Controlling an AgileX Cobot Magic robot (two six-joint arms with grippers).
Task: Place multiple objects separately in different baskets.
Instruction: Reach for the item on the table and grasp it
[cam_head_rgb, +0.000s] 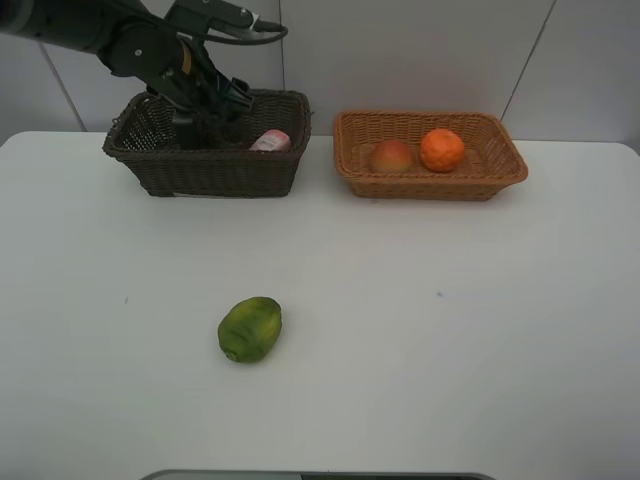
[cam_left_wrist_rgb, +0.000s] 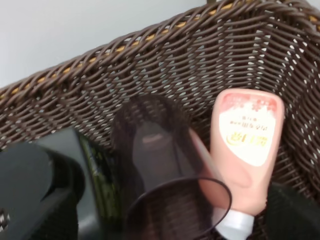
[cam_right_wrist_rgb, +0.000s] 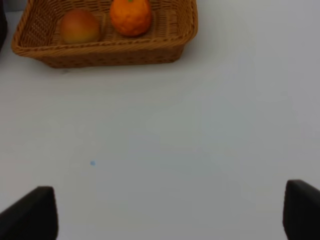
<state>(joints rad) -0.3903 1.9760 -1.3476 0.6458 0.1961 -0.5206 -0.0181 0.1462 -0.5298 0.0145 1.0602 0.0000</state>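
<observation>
Two woven wicker baskets (cam_head_rgb: 210, 160), smooth purple cup (cam_left_wrist_rgb: 165, 175) below left claw (cam_left_wrist_rgb: 150, 220), both claws released.

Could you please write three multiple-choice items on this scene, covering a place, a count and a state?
1. Where is the green oval fruit?
A. on the white table
B. in the dark brown wicker basket
C. in the light tan wicker basket

2. How many fruits lie in the light tan wicker basket?
A. one
B. two
C. three

3. How does the translucent purple cup lie?
A. upright
B. upside down
C. on its side

Answers: 1 A, it sits alone on the tabletop; 2 B, an orange and a red-yellow fruit; 3 C, its open rim faces sideways beside the pink tube.
</observation>
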